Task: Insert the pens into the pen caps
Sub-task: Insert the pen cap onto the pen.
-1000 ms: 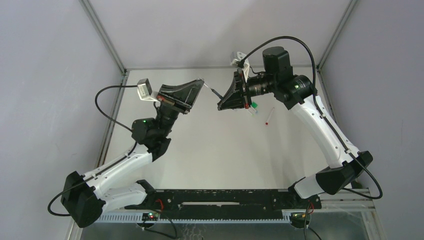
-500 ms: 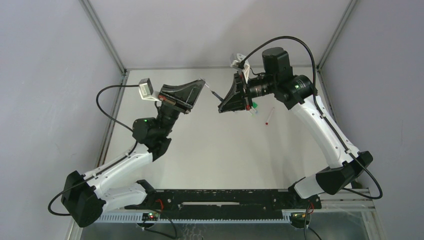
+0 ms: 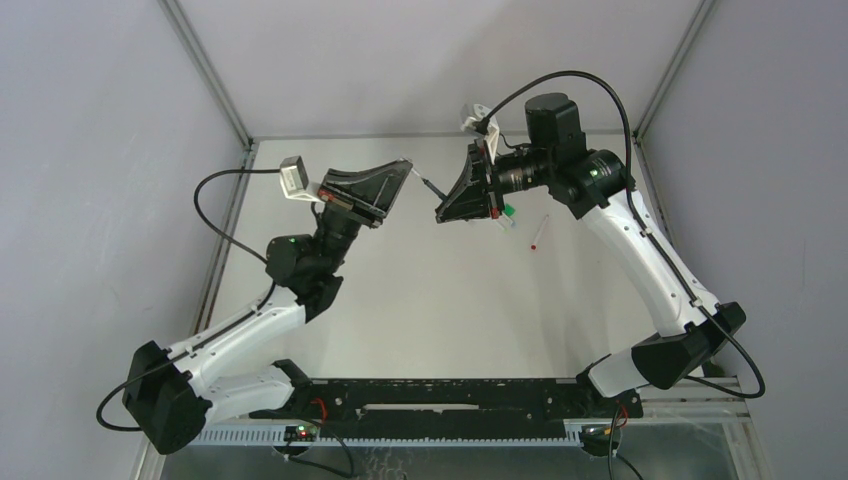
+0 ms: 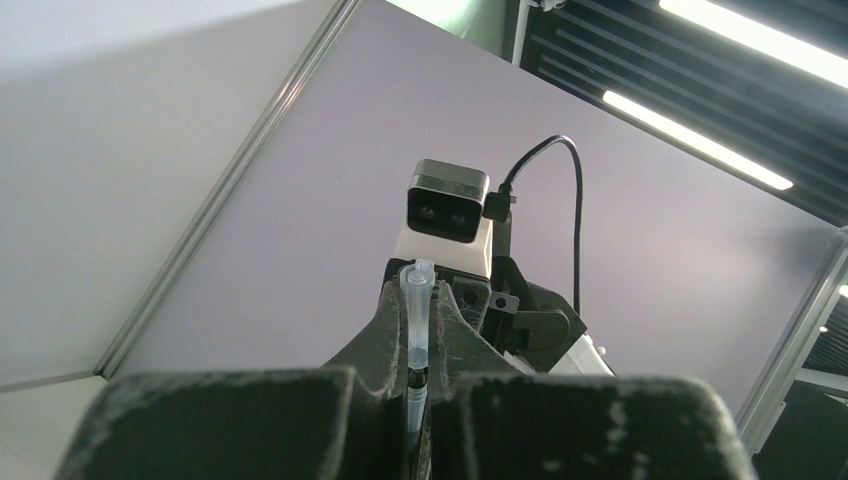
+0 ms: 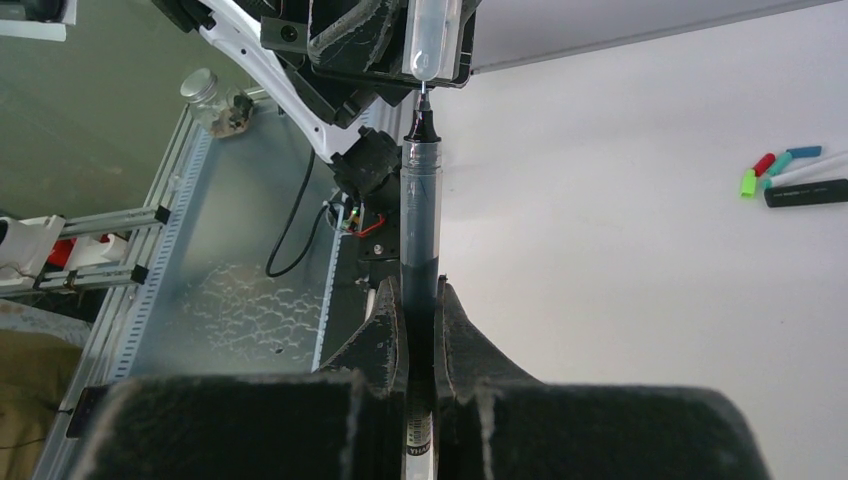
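My left gripper [image 3: 404, 167] is shut on a clear pen cap [image 4: 417, 310], which sticks out past its fingertips [image 4: 395, 305]. My right gripper [image 3: 450, 197] is shut on a dark pen [image 5: 420, 200]. The pen also shows in the top view [image 3: 431, 186], held above the table's far middle. In the right wrist view the pen's fine tip points at the end of the clear cap [image 5: 431, 40] and sits right at it. I cannot tell whether the tip is inside. Both grippers face each other.
On the table behind my right gripper lie a bright green cap [image 5: 746, 183], a red cap [image 5: 765, 163], a teal cap [image 5: 803, 152] and a thick black marker [image 5: 806, 193]. A thin white pen with a red end [image 3: 539, 231] lies to the right.
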Motion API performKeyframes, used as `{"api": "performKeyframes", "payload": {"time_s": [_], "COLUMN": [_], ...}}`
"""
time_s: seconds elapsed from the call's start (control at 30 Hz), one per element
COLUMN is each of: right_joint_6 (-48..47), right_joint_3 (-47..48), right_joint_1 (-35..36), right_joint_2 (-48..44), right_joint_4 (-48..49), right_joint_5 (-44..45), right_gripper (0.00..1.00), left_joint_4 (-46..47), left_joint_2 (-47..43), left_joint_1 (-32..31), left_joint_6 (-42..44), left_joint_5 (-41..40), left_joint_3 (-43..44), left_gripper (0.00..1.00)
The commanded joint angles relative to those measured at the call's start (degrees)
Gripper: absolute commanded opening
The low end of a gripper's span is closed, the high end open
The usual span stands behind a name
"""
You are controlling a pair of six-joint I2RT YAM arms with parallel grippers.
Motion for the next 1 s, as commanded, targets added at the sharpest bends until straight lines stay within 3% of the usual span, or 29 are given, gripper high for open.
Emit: {"api": "performKeyframes", "payload": {"time_s": [0.0, 0.47, 0.97], "right_joint_6": [1.58, 4.32, 3.62], "right_joint_3": [2.04, 2.43, 4.01], "right_joint_1": [-0.13, -0.14, -0.23], "right_joint_2": [0.17, 0.50, 0.63], "right_joint_4": [1.86, 3.40, 2.64], "right_joint_5": [0.26, 0.11, 0.19], "right_gripper": [0.00, 0.00, 0.00], "left_joint_4": [0.96, 0.71, -12.81], "left_joint_2": [0.30, 0.83, 1.49], "left_joint_1": [-0.48, -0.81, -1.02], "left_joint_6": [0.49, 0.81, 2.06], "left_joint_5": [1.22, 2.20, 9.67], "left_joint_3": [2.27, 2.27, 3.95], "left_gripper": [0.00, 0.00, 0.00]}}
